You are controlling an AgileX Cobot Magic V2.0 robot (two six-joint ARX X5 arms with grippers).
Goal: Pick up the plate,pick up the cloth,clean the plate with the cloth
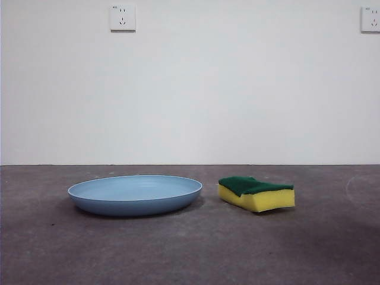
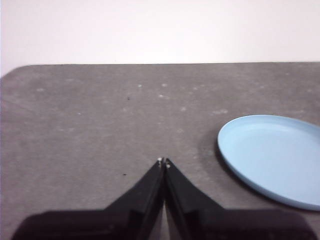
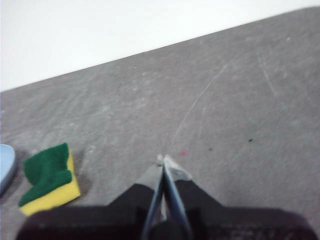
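The light-blue plate (image 1: 135, 193) lies flat on the grey table, left of centre in the front view. The cloth is a yellow sponge with a dark green top (image 1: 256, 192); it lies just right of the plate, apart from it. My left gripper (image 2: 163, 162) is shut and empty above the bare table, with the plate (image 2: 272, 157) off to one side of it. My right gripper (image 3: 163, 160) is shut and empty above the table, with the sponge (image 3: 49, 177) off to its side and a sliver of the plate (image 3: 4, 167) at the picture's edge. Neither arm shows in the front view.
The grey table (image 1: 190, 249) runs back to a white wall (image 1: 190, 89) with two power sockets (image 1: 122, 18) high up. The table's far edge and rounded corner show in the left wrist view (image 2: 15, 70).
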